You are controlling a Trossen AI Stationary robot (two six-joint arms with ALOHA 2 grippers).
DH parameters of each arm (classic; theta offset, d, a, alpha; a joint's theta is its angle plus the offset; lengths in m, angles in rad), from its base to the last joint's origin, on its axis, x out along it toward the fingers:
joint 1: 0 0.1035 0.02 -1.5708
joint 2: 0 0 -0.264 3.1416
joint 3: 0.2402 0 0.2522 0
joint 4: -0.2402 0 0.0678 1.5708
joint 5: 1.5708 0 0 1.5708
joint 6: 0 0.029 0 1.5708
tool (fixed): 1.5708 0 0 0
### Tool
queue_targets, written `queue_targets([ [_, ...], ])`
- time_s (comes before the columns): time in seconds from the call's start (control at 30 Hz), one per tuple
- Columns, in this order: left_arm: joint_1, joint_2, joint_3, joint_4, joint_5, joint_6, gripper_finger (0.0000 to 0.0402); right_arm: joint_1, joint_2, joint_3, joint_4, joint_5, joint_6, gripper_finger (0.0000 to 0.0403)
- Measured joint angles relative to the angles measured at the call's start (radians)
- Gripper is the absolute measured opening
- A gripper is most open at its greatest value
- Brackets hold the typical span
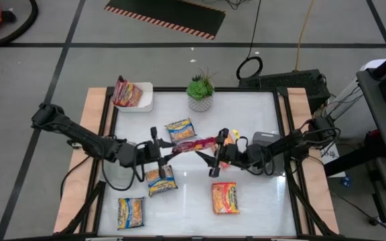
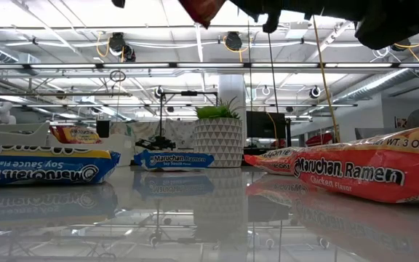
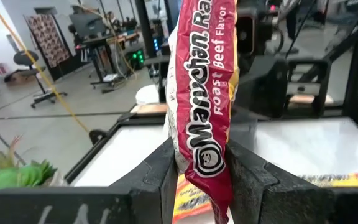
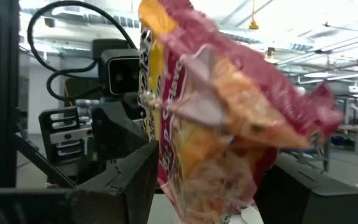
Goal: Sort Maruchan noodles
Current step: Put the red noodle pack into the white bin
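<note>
A dark red Maruchan roast beef packet [image 1: 194, 143] hangs in the air over the table's middle, between my two grippers. My left gripper [image 1: 169, 148] is shut on the end nearer the table's left. My right gripper [image 1: 215, 155] is open. Its fingers [image 4: 135, 183] stand on either side of the packet's other, crumpled end [image 4: 229, 124]; whether one of them still touches it I cannot tell. Several more packets lie flat on the table: blue-and-yellow ones [image 1: 179, 128] [image 1: 160, 181] [image 1: 131, 212] and two orange ones [image 1: 225, 197]. My left gripper pinches the packet's end [image 3: 205, 163] between its two fingers [image 3: 166, 171], which lie on the packet's two flat faces. The fingers come in level from the table's left side. The packet stands on edge, reaches out past the fingers toward the right arm, and is clear of the table.
A white tray [image 1: 144, 100] at the far left corner holds an orange-red packet [image 1: 126, 93]. A potted plant [image 1: 200, 92] stands at the far edge's middle. A grey tray [image 1: 268, 139] lies under the right arm. Bare tabletop lies at the near right corner.
</note>
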Motion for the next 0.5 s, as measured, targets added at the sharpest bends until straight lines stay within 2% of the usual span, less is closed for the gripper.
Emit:
queue_targets([
  [0.23, 0.022, -0.094, 0.000, -0.140, 0.000, -0.031, 0.0112, 0.000, -0.068, 0.000, -0.129, 0.017, 0.014, 0.0220],
  [0.33, 0.029, -0.141, 0.000, -0.213, -0.012, -0.041, 0.0112, 0.005, -0.114, 0.000, -0.244, 0.082, 0.024, 0.0220],
  [0.5, 0.030, -0.225, 0.000, -0.388, -0.179, -0.066, 0.0112, 0.023, -0.183, 0.000, -0.440, 0.228, 0.050, 0.0220],
])
